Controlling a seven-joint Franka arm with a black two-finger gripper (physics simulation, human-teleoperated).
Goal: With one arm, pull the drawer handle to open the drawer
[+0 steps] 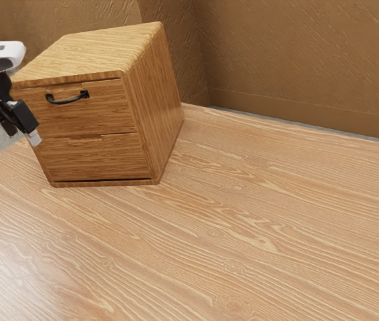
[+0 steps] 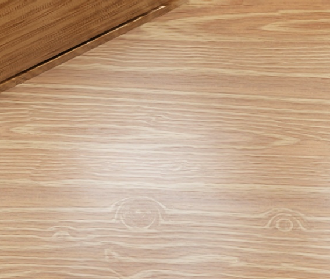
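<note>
The gripper [image 1: 21, 127] hung at the exterior view's left edge, just beside the front of the cabinet [image 1: 142, 87] (apart or together: cannot tell). The black handle [image 1: 69, 101] sat near it, untouched, on the upper drawer [image 1: 82, 114], which looked flush with the cabinet face. The cabinet stood far left on the table [image 1: 256, 221]. The wrist view caught the cabinet's base over wood-grain tabletop.

The wooden box cabinet [image 1: 146, 80] stands on the wood-grain table [image 1: 256, 221] at the exterior view's left, brown wall [image 1: 296, 47] behind, black bow handle [image 1: 67, 99] on its upper drawer [image 1: 102, 112], black gripper [image 1: 21, 128] beside that drawer's left edge.
</note>
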